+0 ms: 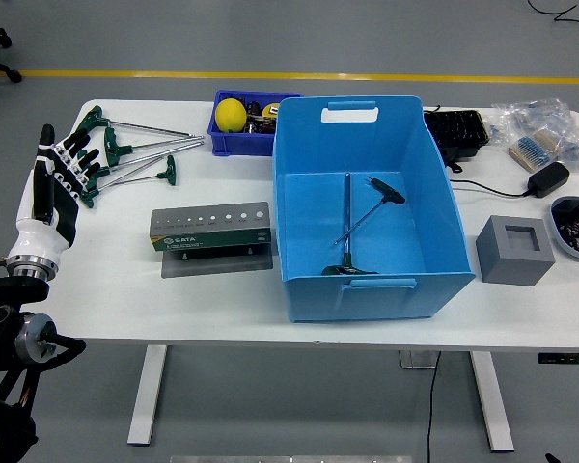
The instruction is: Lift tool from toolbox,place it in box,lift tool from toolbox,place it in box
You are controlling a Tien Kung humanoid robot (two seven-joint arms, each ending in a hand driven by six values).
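Several green T-handle hex keys [135,152] lie fanned on the table at the far left. My left hand [54,183] hovers just left of their handles, fingers straight and spread, holding nothing. Two T-handle keys [360,220] lie crossed on the floor of the big blue box [367,280] in the middle. A grey and green tool holder [210,229] with a row of holes stands left of the box. My right arm is out of sight.
A small blue bin [234,143] with a yellow ball [231,114] sits behind the box's left corner. A grey foam block [514,250], a black charger with cable [546,179], bagged parts [536,130] and a black case [456,133] crowd the right side.
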